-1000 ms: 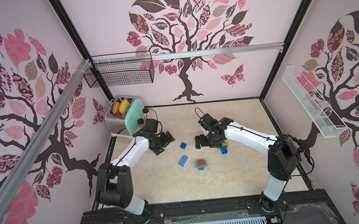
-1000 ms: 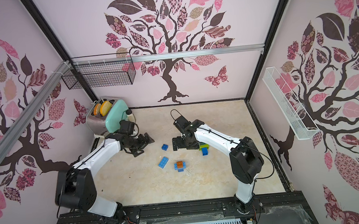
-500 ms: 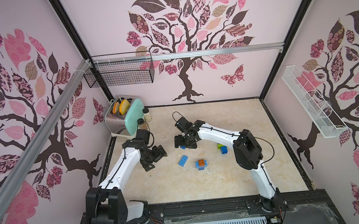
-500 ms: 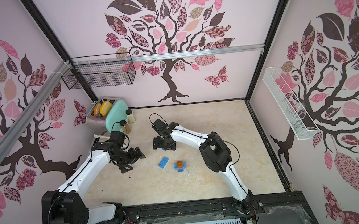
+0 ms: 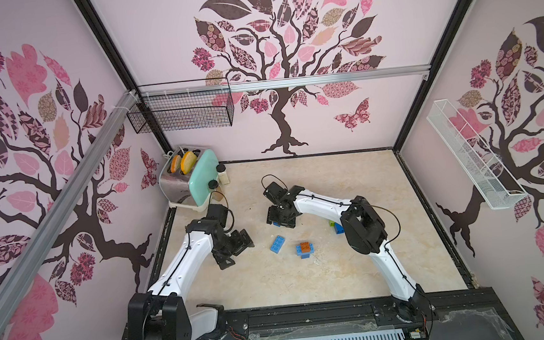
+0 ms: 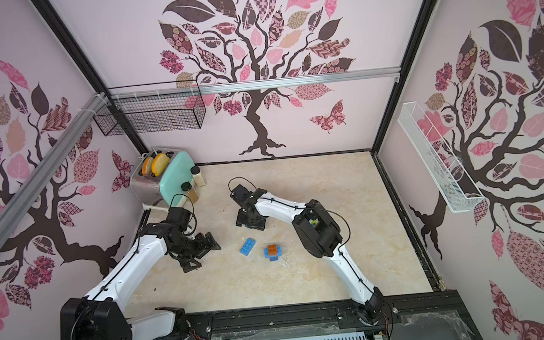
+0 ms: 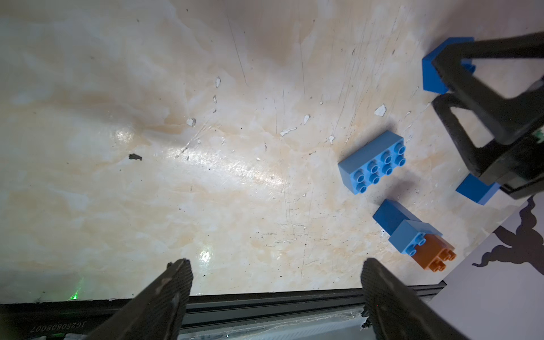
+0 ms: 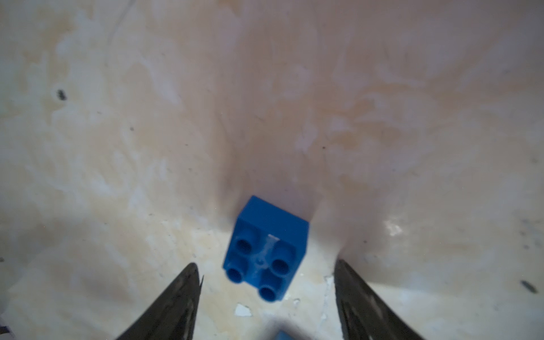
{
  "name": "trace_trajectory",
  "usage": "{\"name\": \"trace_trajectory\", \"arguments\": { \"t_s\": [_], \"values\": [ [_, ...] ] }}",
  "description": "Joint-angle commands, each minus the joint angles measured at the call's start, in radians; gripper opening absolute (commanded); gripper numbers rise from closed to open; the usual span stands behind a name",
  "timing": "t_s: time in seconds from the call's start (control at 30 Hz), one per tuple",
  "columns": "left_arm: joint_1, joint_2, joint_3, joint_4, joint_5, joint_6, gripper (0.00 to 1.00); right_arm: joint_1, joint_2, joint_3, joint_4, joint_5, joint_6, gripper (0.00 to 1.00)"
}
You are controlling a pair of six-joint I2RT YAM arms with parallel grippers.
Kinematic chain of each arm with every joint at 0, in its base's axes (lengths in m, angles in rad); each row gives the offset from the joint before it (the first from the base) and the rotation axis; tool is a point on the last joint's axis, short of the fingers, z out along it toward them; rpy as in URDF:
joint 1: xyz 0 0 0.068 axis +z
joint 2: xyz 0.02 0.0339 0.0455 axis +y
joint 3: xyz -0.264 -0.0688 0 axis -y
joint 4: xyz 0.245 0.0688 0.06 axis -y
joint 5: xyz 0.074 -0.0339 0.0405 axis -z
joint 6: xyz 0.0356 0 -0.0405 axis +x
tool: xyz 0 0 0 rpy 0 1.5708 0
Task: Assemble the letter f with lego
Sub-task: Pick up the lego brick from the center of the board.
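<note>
Where stacked, three lego bricks (image 7: 407, 238)

**Twin tabletop arms, seen from above and from the wrist cameras.**
The left arm (image 5: 185, 260) and right arm (image 5: 319, 203) share one build: glossy white link shells between bulky matt black joint housings (image 5: 363, 233). A thin black cable (image 5: 399, 225) is clipped along each shell and loops free at elbow and wrist. Small round screw holes dot the left shoulder housing (image 5: 158, 329). Both arms are mounted on a black base rail (image 5: 308, 314). The left fingers (image 7: 164, 300) and right fingers (image 8: 176, 297) are black, finely textured and taper to narrow tips. Open triangular frames back the right pair.
</note>
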Motion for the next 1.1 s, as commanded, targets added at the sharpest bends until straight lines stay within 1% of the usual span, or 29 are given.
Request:
{"name": "trace_trajectory", "arguments": {
  "t_s": [0.0,0.1,0.23,0.33,0.7,0.87,1.07],
  "values": [
    [-0.019,-0.018,-0.001,-0.007,-0.004,0.018,0.94,0.004,0.017,0.019,0.025,0.035,0.03,0.72],
    [-0.034,-0.02,0.003,-0.017,-0.017,0.025,0.94,0.004,0.03,0.027,0.029,0.044,0.037,0.69],
    [-0.042,-0.019,0.005,-0.019,-0.023,0.027,0.93,0.005,0.044,0.043,0.0,0.07,0.049,0.61],
    [-0.044,-0.015,0.008,-0.019,-0.021,0.027,0.94,0.007,0.046,0.043,-0.001,0.083,0.05,0.59],
    [-0.05,-0.01,0.006,-0.023,-0.028,0.031,0.93,0.008,0.113,0.117,-0.06,0.124,0.025,0.52],
    [-0.052,-0.002,0.008,-0.02,-0.03,0.03,0.93,0.017,0.136,0.149,-0.096,0.152,-0.012,0.49],
    [-0.053,0.007,0.008,-0.012,-0.03,0.027,0.93,0.026,0.133,0.145,-0.117,0.186,-0.055,0.46]
  ]
}}
